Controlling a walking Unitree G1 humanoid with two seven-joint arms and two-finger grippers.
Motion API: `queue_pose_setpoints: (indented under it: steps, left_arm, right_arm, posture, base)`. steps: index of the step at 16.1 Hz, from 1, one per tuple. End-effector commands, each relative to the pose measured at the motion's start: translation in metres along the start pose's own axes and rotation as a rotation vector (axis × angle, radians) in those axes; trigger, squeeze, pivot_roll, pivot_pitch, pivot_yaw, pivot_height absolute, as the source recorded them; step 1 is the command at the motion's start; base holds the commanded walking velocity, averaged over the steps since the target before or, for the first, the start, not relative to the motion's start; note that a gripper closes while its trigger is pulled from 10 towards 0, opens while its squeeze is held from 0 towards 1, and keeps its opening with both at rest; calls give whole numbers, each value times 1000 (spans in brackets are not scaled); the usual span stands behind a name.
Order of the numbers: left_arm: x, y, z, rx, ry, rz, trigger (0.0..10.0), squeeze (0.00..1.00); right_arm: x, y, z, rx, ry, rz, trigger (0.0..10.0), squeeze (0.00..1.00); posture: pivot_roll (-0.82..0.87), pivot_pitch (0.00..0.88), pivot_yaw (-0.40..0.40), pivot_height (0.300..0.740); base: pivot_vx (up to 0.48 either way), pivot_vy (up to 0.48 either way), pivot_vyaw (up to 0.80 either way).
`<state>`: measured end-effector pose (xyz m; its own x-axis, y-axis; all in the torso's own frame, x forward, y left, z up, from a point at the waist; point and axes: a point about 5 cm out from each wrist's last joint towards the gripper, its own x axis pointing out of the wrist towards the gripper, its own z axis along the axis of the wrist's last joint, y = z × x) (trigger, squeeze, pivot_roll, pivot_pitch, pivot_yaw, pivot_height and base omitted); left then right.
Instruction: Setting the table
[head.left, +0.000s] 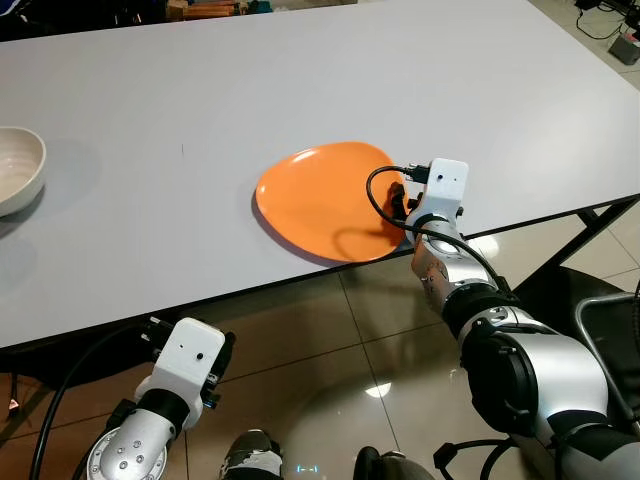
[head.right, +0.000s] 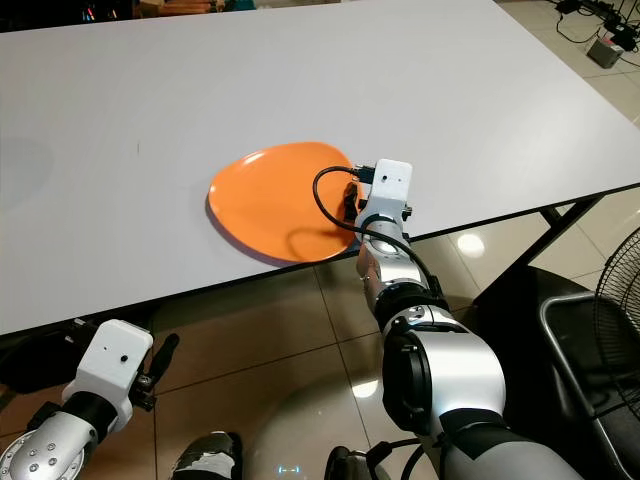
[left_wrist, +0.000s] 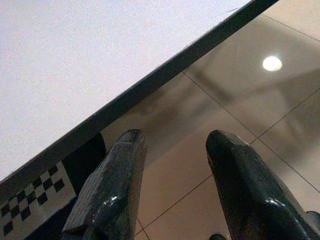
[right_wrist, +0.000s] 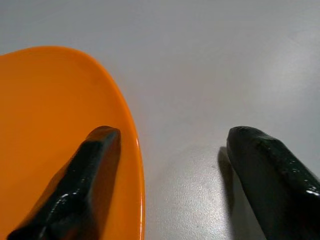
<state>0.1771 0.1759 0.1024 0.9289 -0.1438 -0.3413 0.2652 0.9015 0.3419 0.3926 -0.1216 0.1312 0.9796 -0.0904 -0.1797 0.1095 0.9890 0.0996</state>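
An orange plate (head.left: 320, 200) lies on the white table (head.left: 300, 80) close to its near edge. My right gripper (right_wrist: 170, 137) is open at the plate's right rim. One finger (right_wrist: 80, 185) sits over the orange plate (right_wrist: 45, 115) and the other finger (right_wrist: 270, 175) over the bare tabletop, so the rim runs between them. My left gripper (left_wrist: 172, 142) is open and holds nothing. It hangs low in front of the table's near edge, over the tiled floor.
A pale bowl (head.left: 15, 170) stands at the table's left edge. The table's dark legs and a black chair frame (head.left: 600, 320) are on the right, with a fan (head.right: 620, 310) beside them. Shiny floor tiles lie below the near edge.
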Motion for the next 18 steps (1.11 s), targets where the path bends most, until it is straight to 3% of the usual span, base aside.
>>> queue_pose_setpoints:
  steps: [1,7,8,9,13,14,18]
  left_arm:
    - [-2,-3,3,5,-9,-1,10000,0]
    - [0,-6,3,0,-12,0,10000,0]
    - [0,-6,3,-1,-13,0,10000,0]
    - [0,-7,3,-2,-12,0,10000,0]
    - [0,-8,2,-4,-10,0,10000,0]
    - [0,-8,2,-4,-10,1,10000,0]
    - [0,-9,2,-6,-9,0,10000,0]
  right_arm:
    - [-3,-5,-17,-2,83,-16,0,0]
    - [-3,-3,-15,-45,73,-18,0,0]
    - [-3,-3,-15,-43,74,-14,784,0]
    - [-3,-3,-15,-49,75,-12,10000,0]
    - [-3,-3,-18,-81,96,-12,10000,0]
    - [-3,-3,-18,-70,100,-8,10000,1000]
    - [-3,-3,-18,-57,100,2,10000,1000]
  posture:
    - [449,193,-47,740]
    - [444,194,-56,740]
    - [444,195,-56,740]
    - [443,197,-59,740]
    - [441,201,-62,740]
    - [440,202,-62,740]
    - [436,206,-64,740]
  base:
    - [0,0,0]
    - [0,0,0]
    - [0,0,0]
    - [0,0,0]
    - [0,0,0]
    - [0,0,0]
    - [0,0,0]
